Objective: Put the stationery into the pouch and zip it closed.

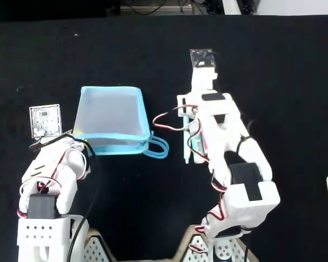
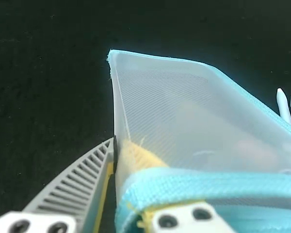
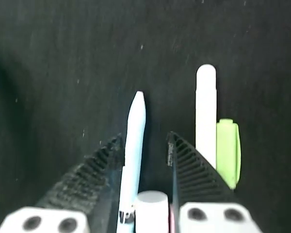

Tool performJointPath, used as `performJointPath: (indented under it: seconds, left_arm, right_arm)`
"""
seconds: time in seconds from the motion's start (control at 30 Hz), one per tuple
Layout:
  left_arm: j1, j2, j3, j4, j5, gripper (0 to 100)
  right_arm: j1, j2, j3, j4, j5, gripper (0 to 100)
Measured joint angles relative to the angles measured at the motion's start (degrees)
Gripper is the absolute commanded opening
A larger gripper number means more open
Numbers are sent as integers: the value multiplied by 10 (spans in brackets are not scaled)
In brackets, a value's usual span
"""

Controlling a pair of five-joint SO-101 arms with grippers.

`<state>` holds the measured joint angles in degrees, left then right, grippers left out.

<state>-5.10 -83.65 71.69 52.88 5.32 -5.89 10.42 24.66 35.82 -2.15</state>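
Left gripper: my fingers are clamped on the blue rim at the near corner of the pouch, which is lifted off the table.
Right gripper: my fingers are apart, straddling a white pen without squeezing it.
Done: only my own yellow finger shows through the mesh, so I judge it empty.
Left: the pen, a white marker and a green highlighter beside it, then the zip.
Surface: black cloth table.
Room: cables past the far edge.
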Motion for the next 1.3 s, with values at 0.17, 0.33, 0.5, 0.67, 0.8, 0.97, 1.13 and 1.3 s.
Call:
performJointPath:
  seconds: [0.17, 0.33, 0.5, 0.67, 0.8, 0.97, 1.13, 1.3]
  left_arm:
    - [0, 0, 0, 0, 0, 30]
    - [0, 0, 0, 0, 0, 30]
    - [0, 0, 0, 0, 0, 30]
    - [0, 0, 0, 0, 0, 30]
    - [0, 0, 0, 0, 0, 30]
    - [0, 0, 0, 0, 0, 30]
    - [0, 0, 0, 0, 0, 30]
    - [0, 0, 0, 0, 0, 30]
  right_arm:
    - [0, 0, 23, -58, -4, 133]
    - [-19, 33, 29, -84, -4, 133]
    - [-20, 65, 2, -59, -4, 130]
    - [-20, 114, -90, 39, -4, 5]
    - [-19, 138, -147, 116, -4, 11]
    - [-21, 126, -154, 185, -4, 10]
    - [-21, 4, -98, 247, -4, 11]
    - [-10, -161, -9, 288, -4, 11]
